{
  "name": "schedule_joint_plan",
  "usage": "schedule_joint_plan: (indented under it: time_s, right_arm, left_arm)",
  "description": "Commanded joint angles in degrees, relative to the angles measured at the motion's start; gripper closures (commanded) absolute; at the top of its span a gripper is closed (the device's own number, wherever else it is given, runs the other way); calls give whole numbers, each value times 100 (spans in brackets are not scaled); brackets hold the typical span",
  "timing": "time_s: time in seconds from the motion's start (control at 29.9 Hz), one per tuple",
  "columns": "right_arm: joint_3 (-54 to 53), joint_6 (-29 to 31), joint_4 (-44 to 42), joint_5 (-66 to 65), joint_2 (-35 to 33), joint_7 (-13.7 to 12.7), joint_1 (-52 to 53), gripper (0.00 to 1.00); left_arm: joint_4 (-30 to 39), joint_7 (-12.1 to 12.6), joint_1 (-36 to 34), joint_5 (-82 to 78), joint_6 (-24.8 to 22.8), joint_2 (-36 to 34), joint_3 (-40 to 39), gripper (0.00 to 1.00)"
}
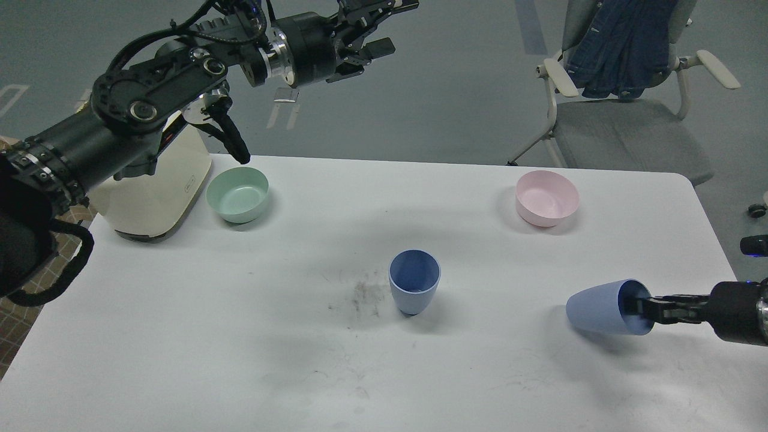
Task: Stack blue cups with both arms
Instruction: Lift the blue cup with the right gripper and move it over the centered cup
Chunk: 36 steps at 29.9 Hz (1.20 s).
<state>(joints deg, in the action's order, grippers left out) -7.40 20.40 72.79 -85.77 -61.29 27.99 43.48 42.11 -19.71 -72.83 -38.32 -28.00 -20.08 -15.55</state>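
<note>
One blue cup (pixel 414 282) stands upright at the middle of the white table (pixel 240 336). The second blue cup (pixel 594 312) is at the right, tipped almost onto its side with its mouth facing right. My right gripper (pixel 645 307) comes in from the right edge, and its tips are inside that cup's mouth, hidden by the rim. I cannot tell whether it grips the rim. My left gripper (pixel 387 27) is held high above the table's far edge, open and empty, far from both cups.
A mint-green bowl (pixel 237 194) and a cream appliance (pixel 153 192) sit at the back left. A pink bowl (pixel 546 197) sits at the back right. A grey chair (pixel 624 132) with a denim jacket stands beyond the table.
</note>
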Motion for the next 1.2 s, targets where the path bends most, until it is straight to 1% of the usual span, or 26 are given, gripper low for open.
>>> schedule_joint_plan:
  time_s: [0.0, 0.2, 0.23, 0.27, 0.33, 0.37, 0.5, 0.57, 0.63, 0.7, 0.74, 0.77, 0.84, 1.0, 1.1, 1.14, 1.17]
  right_arm:
    - [-60, 8, 77, 25, -216, 1, 117, 100]
    - [-34, 131, 402, 69, -533, 1, 1127, 100]
    - [-34, 192, 429, 60, -577, 1, 1250, 100]
    - [-34, 393, 446, 43, -586, 1, 1538, 100]
    - [-16, 700, 446, 16, -490, 1, 1969, 100]
    - [-8, 760, 438, 8, -341, 1, 2233, 100]
    - [54, 760, 403, 25, 90, 1, 2788, 100]
    - [334, 760, 315, 43, 432, 1, 3244, 100]
    - [1122, 760, 70, 95, 984, 1, 4111, 100]
    - [1633, 760, -54, 122, 1354, 1, 4623, 100]
    - [2141, 760, -115, 174, 1765, 1, 5122, 100]
    - [2355, 760, -125, 209, 1952, 1, 5318, 100]
    - [2978, 760, -99, 515, 2549, 1, 5889, 100]
    - [3489, 760, 85, 877, 3323, 1, 6321, 100]
    - [3841, 760, 113, 1036, 3842, 1, 6384, 100]
    - [3842, 760, 113, 1036, 3844, 1, 6384, 100]
    - [3947, 760, 69, 1045, 4009, 1, 6384, 100]
  left_arm:
    - [8, 2, -3, 0, 0, -5, 0, 4]
    - [8, 2, -20, 0, 0, -14, 8, 4]
    - [8, 2, -20, -9, 0, -14, 8, 4]
    - [8, 2, -20, -9, 0, -14, 8, 4]
    - [8, 2, -38, -9, 0, -14, 8, 4]
    - [8, 2, -38, -9, 0, -14, 17, 4]
    - [8, 11, -38, -9, 0, -5, 26, 4]
    - [8, 11, -38, -9, 0, -14, 35, 4]
    - [8, 46, -47, -18, 0, -14, 35, 4]
    - [8, 72, -47, -18, 0, -23, 35, 4]
    - [8, 90, -47, -9, 0, -23, 35, 4]
    - [8, 90, -47, -18, 0, -23, 35, 4]
    - [8, 98, -56, -18, 0, -23, 35, 4]
    - [8, 98, -56, -18, 0, -23, 44, 4]
    - [8, 90, -56, -26, 0, -23, 44, 4]
    - [8, 90, -56, -26, 0, -23, 44, 4]
    - [8, 90, -47, -26, 0, -31, 44, 4]
